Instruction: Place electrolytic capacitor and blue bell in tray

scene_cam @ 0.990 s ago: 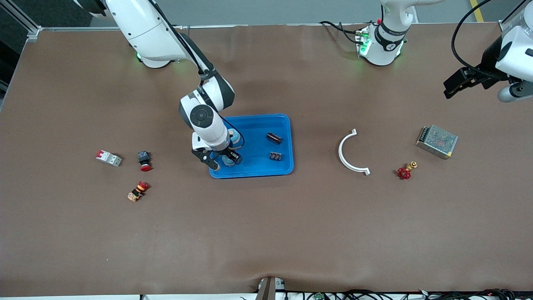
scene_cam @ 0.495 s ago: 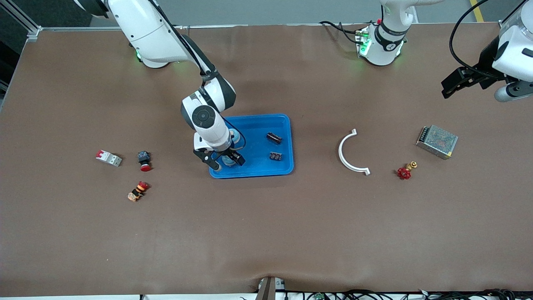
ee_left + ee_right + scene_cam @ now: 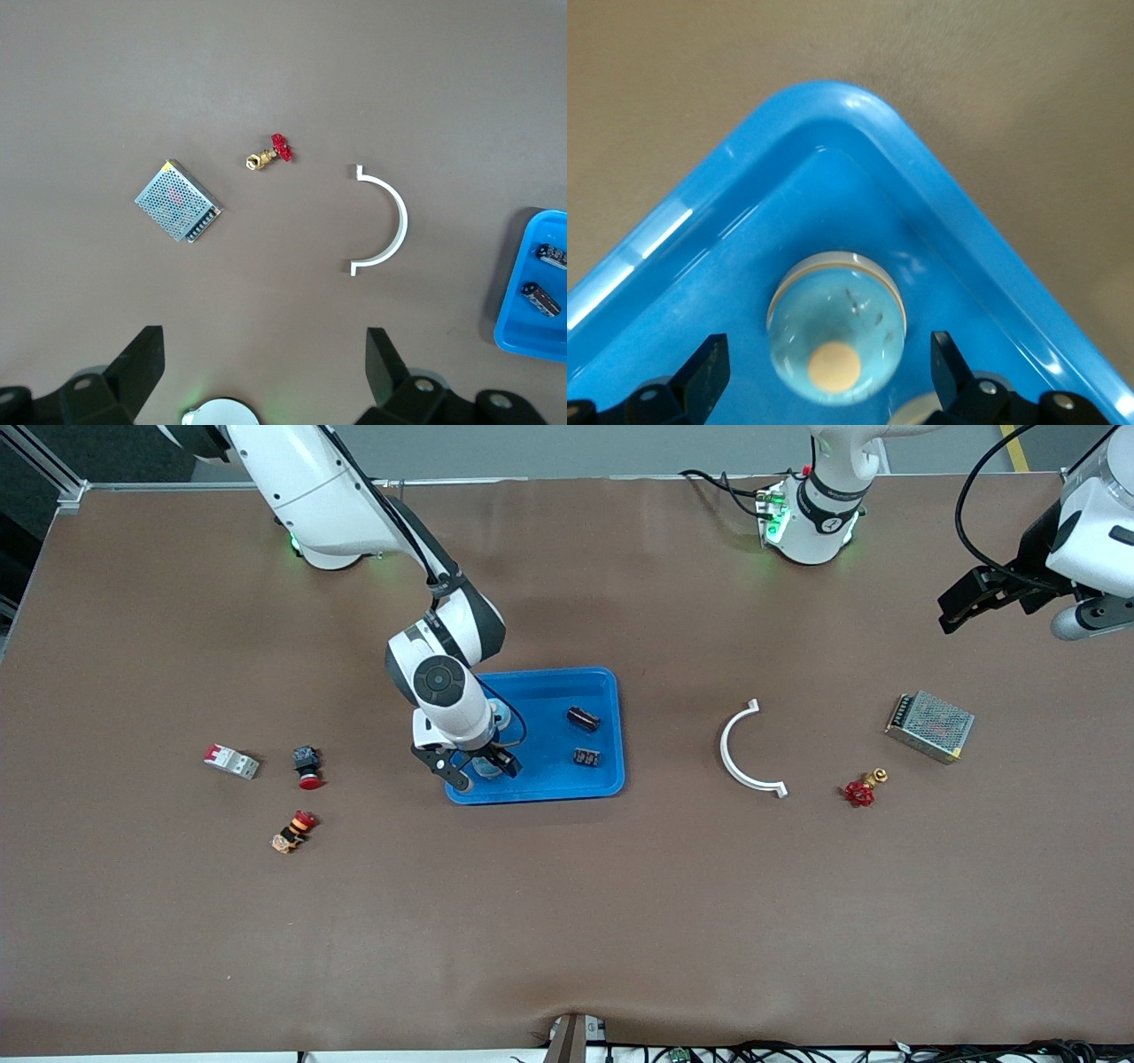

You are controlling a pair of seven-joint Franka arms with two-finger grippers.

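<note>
The brown, matte bench [image 3: 567, 921] fills the front view, slightly rippled along its lower edge. At mid-frame lies the tray [image 3: 602, 784], glossy bright-blue plastic with rounded corners and a raised rim.

The right pincer [image 3: 468, 769] hangs low over the tray's lower corner toward the right arm's end, jaws spread and empty on either side of the blue bell [image 3: 837, 328]. The bell is a pale-blue dome with a cream button on top and a light rim, and it sits on the tray floor. Two dark, stubby cylinders lie in the tray too: one electrolytic capacitor [image 3: 583, 718] higher in the frame, a second capacitor [image 3: 586, 757] just below it. The left pincer [image 3: 961, 607] waits at the upper right of the frame, open and holding nothing.

By my judgement the placing is done, since bell and capacitors all rest inside the rim. The next move calls only for a straight lift clear of the bell, without nudging it.

Smaller things: a white plastic arc [image 3: 744, 748], a perforated metal box [image 3: 930, 726], a red-handled brass valve [image 3: 861, 788].
</note>
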